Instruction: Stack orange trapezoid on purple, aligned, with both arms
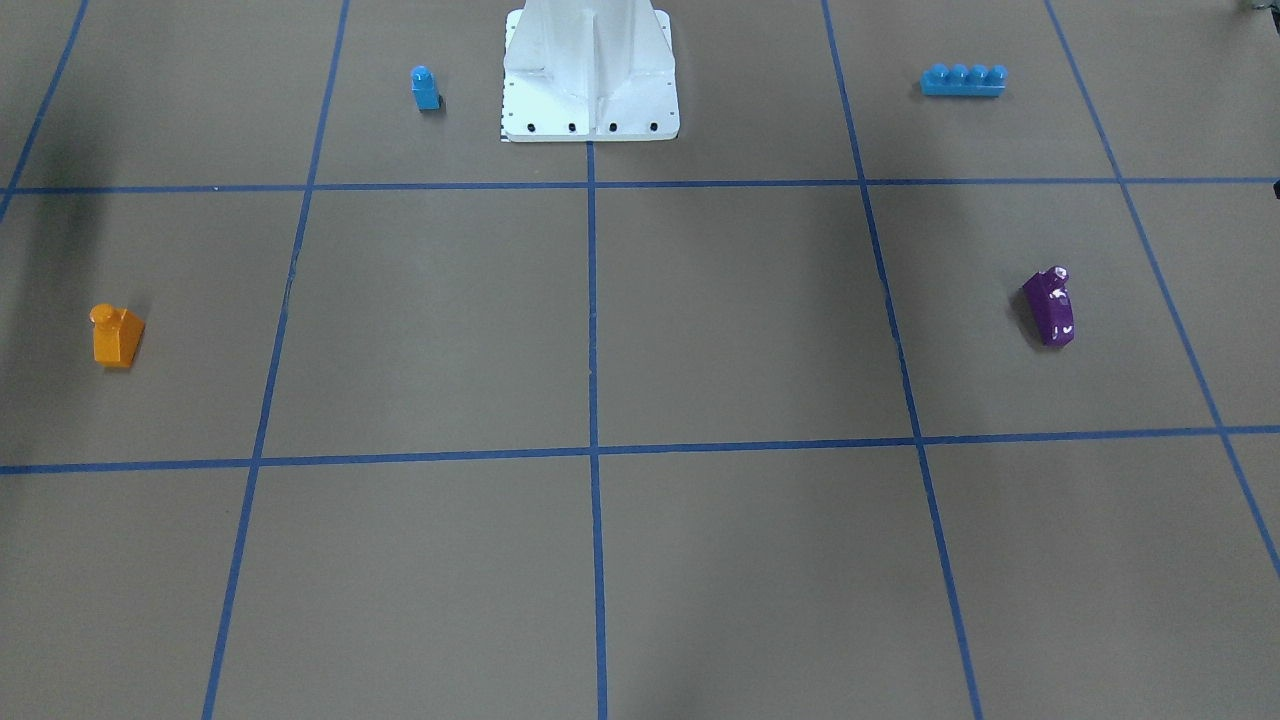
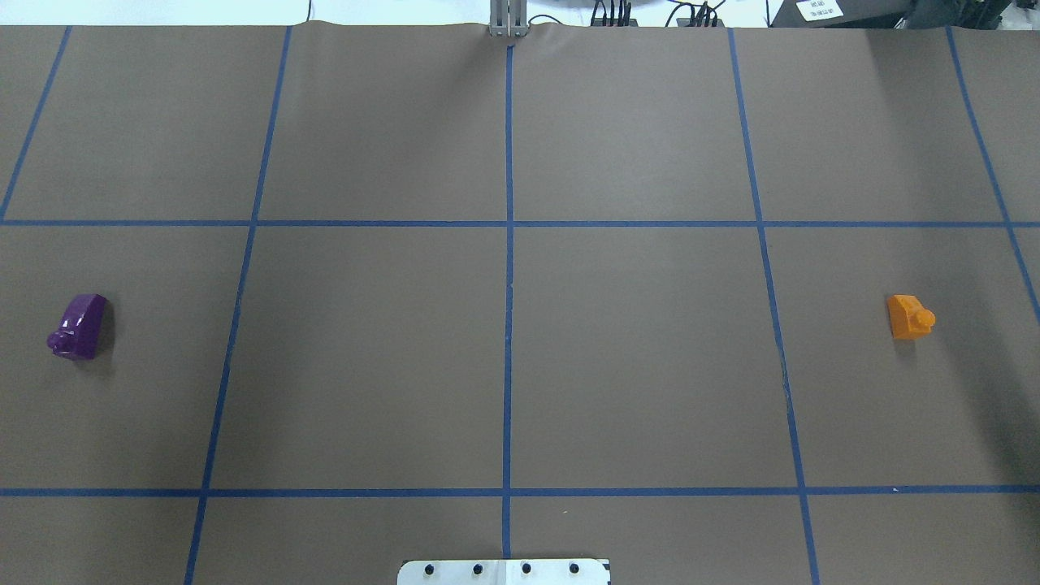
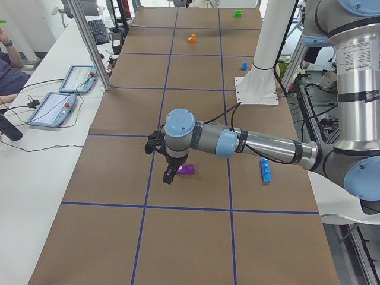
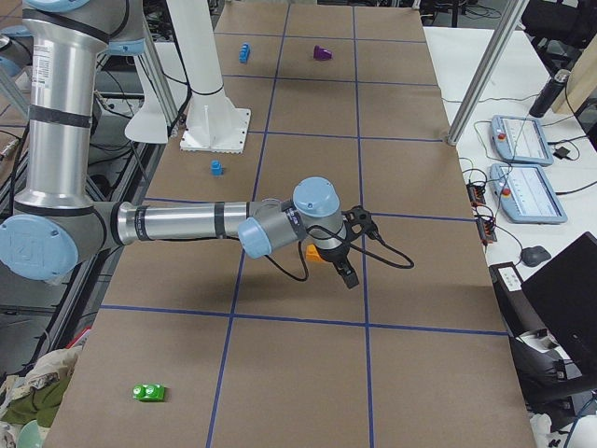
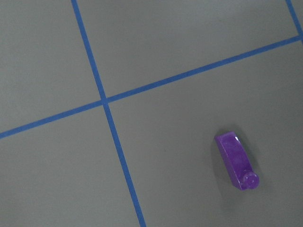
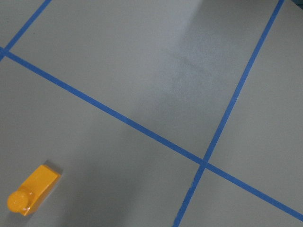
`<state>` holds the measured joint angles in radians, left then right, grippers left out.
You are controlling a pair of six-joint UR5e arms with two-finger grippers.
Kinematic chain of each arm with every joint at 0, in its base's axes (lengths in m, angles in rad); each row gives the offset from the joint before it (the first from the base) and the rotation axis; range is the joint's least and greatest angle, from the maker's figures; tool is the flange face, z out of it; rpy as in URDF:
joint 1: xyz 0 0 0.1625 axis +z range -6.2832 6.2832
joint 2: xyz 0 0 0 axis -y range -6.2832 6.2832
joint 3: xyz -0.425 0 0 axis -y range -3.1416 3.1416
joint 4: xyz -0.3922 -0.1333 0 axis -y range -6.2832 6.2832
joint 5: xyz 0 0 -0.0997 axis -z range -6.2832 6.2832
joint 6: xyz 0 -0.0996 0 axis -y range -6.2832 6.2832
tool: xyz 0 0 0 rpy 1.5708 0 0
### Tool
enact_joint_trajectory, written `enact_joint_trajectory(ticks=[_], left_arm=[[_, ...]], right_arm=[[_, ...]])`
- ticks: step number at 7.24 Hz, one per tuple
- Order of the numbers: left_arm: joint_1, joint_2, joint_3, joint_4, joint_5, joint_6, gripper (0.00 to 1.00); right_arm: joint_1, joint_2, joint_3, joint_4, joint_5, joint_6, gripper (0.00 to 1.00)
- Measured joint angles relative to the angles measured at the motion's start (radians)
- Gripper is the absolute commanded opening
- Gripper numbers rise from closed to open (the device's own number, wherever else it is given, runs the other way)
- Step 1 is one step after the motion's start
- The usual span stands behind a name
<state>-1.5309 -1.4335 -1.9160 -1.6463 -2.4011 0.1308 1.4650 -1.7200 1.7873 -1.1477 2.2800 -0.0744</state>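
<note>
Surface: a table [image 2: 634, 357] covered in brown paper and ruled into large squares by blue tape; a white pedestal [image 1: 590, 70] stands at the robot's edge.

Purple block [image 2: 79, 327]: on the paper at the robot's far left; its long axis runs roughly toward and away from the robot, a little skewed; the stud end is nearer the robot and the slope falls away from it.

Orange trapezoid [image 2: 908, 317]: on the paper at the robot's far right, well apart from the purple block; stud on top at the end nearer the robot, sloped face turned away.

Left gripper [image 3: 169, 176]: on the left arm [image 3: 261, 145], which reaches out low over the table; fingers point down; the purple block shows just beside them, on the robot's side; whether the fingers are spread or closed cannot be told.

Right gripper [image 4: 347, 273]: on the right arm [image 4: 177, 222], fingers pointing down; the orange trapezoid is partly hidden behind it, just beside the fingers on the robot's side; finger state cannot be told.

Other blocks: a blue single-stud block [image 1: 425, 88] and a blue four-stud brick [image 1: 963, 80] either side of the pedestal; a green block [image 4: 149, 392] near the table's end.

Side bench: two control tablets [image 3: 59, 107].
</note>
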Motion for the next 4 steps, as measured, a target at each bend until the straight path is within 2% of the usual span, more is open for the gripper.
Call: enact_joint_trajectory(ticks=[2, 4], left_arm=[[-0.001, -0.014, 0.001, -0.08, -0.004, -0.073, 1.0], [0.024, -0.007, 0.004, -0.204, -0.008, -0.171, 1.0]], right_arm=[[0.0, 0.001, -0.037, 0.106, 0.035, 0.057, 1.0], [-0.01, 0.02, -0.056, 0.149, 0.07, 0.072, 1.0]])
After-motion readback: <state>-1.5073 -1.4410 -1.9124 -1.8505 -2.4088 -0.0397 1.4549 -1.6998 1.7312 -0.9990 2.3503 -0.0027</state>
